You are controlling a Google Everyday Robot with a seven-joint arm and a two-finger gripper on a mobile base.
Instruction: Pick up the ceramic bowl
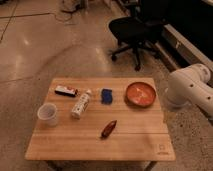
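While the white arm (189, 89) hangs beside the right edge of the table (100, 142), the gripper lies outside the view, so its state cannot be told. The ceramic bowl (140, 94) sits upright near the table's far right corner.

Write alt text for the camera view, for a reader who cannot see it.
An orange ceramic bowl sits far right on a wooden table, the robot's white arm beside it, its gripper outside the view. A white cup, white bottle and blue object lie to its left.
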